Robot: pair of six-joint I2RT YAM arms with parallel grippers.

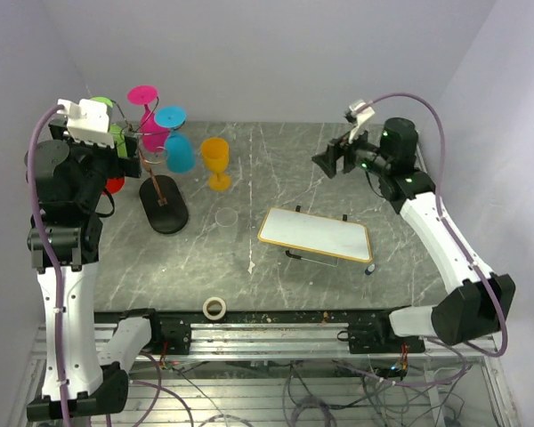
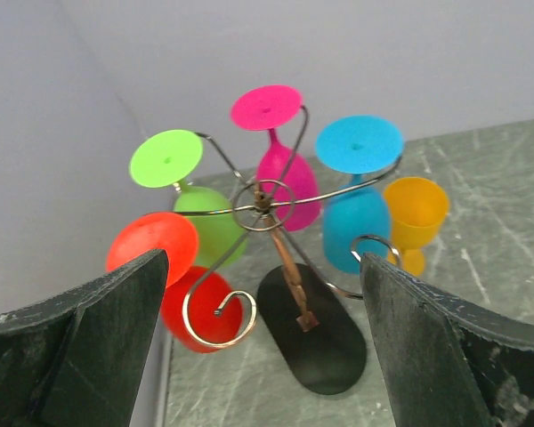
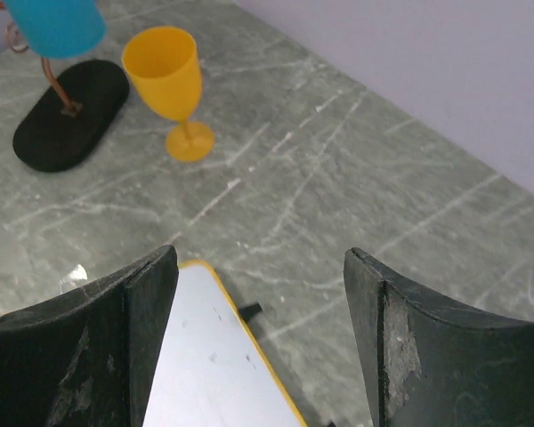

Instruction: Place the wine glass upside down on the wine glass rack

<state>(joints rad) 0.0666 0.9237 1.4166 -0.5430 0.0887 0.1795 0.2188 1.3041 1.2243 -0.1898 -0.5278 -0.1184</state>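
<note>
While my left fingers hang wide, empty at the wine glass rack, left wall crowds it — yellow wine glass beside; right fingers wide, empty.

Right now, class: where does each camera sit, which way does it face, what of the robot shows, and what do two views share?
Top external: above and behind the bases, looking down; both arms, left gripper, right gripper show.
Left wrist: on the left arm, facing the wine glass rack; its open fingers show.
Right wrist: on the right arm, tilted down at the yellow wine glass and white tray; its fingers show.
Shared: both wrist views show the yellow wine glass and the wine glass rack.
</note>
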